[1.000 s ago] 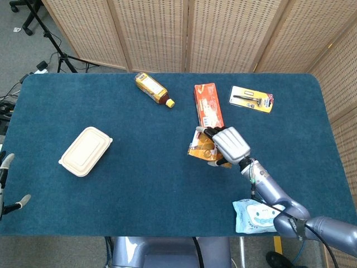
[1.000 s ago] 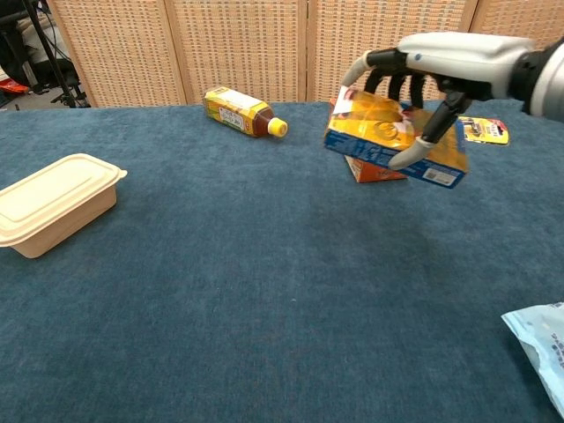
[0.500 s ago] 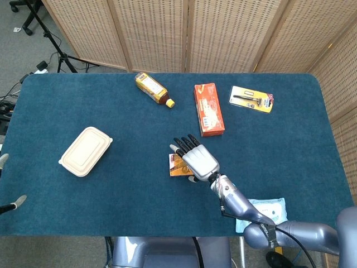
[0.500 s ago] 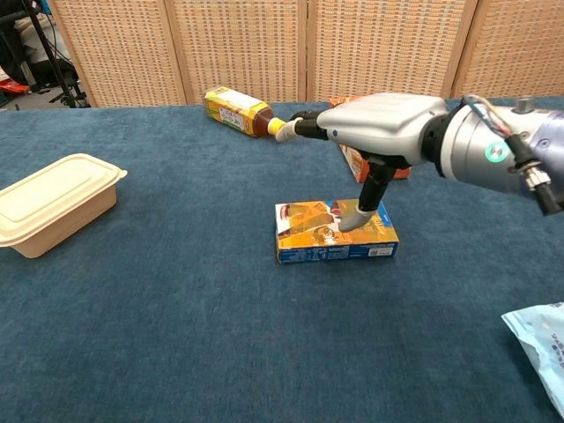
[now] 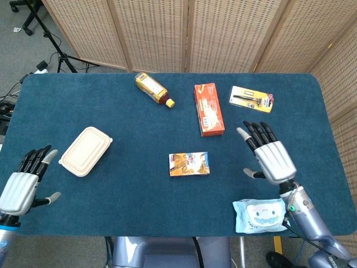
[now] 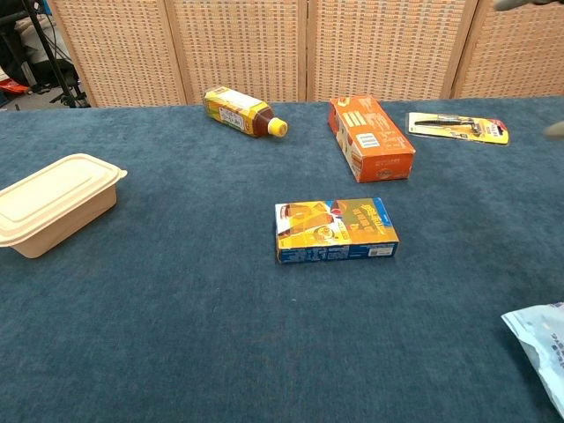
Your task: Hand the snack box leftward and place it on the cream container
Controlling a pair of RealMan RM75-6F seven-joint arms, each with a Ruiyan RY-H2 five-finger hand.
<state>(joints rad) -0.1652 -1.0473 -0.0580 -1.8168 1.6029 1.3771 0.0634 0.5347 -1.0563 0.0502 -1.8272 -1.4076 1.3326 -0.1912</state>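
Observation:
The orange and blue snack box lies flat near the middle of the blue table, with nothing touching it. The cream container sits closed at the left side. My right hand hovers to the right of the box with its fingers spread and empty; in the chest view only blurred fingertips show at the right edge. My left hand is at the table's front left, left of the container, fingers apart and holding nothing.
A tea bottle lies at the back. An orange-red carton and a yellow blister pack lie at the back right. A wet-wipes pack sits at the front right edge.
My right hand carried the snack box leftward, set it down mid-table, let go and pulled back to the right. My left hand has come into view at the front left.

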